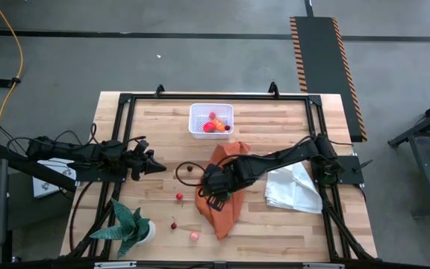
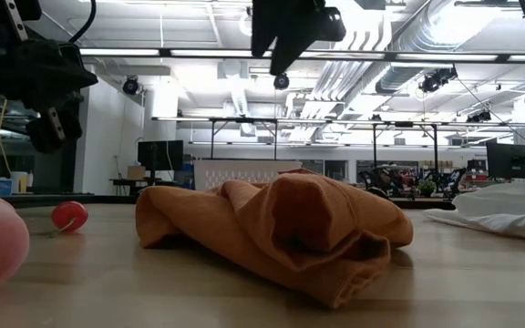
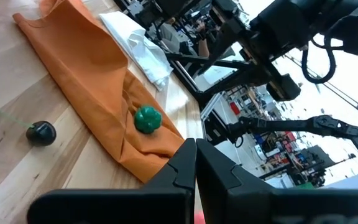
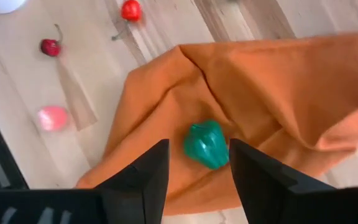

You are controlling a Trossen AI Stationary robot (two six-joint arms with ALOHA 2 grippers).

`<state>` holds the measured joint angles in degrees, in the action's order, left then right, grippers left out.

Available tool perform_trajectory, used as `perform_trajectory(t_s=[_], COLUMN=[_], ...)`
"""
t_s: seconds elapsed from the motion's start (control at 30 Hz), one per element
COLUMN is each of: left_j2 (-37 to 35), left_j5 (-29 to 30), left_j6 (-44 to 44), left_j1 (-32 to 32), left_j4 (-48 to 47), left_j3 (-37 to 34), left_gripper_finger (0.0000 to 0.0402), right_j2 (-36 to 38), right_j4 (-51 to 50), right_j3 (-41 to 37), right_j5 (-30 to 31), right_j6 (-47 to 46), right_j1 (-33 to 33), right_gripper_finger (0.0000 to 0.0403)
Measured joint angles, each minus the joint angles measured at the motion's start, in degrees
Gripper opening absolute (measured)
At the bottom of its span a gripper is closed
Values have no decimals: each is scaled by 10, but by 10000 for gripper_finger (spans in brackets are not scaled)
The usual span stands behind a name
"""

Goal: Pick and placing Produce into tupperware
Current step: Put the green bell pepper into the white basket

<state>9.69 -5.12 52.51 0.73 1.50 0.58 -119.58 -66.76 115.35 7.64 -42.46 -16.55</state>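
While the right gripper hangs over the orange cloth with its fingers spread, a green toy vegetable lies on that cloth just ahead of them — untouched. Beyond the cloth's far edge sits the tupperware with some produce inside; the left gripper waits beside the cloth, fingers pressed together.

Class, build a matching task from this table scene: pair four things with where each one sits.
Things:
1. green toy pepper
2. white translucent plastic tub
3. crumpled white cloth
4. green spiky potted plant

Places:
A. table's front left corner
B. on the orange cloth, below the right tool
C. table's back edge
D. beside the right arm

Pairs: 1-B, 2-C, 3-D, 4-A
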Motion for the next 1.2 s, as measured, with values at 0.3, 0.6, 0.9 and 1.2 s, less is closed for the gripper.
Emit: perform_trajectory(t_s=[0.3, 0.6, 0.9, 1.2], left_j2=[0, 0, 0, 0], left_j5=[-3, -3, -3, -3], left_j6=[2, -4, -4, -4], left_j1=[0, 0, 0, 0], left_j4=[0, 0, 0, 0], left_j3=[0, 0, 0, 0], left_gripper_finger=[1, 1, 1, 1], right_j2=[-2, -2, -25, -87], right_j4=[5, -5, 1, -2], right_j3=[0, 0, 0, 0], right_j5=[12, 13, 7, -30], right_j6=[83, 191, 205, 202], right_j1=[5, 5, 8, 0], right_gripper_finger=[203, 237, 256, 257])
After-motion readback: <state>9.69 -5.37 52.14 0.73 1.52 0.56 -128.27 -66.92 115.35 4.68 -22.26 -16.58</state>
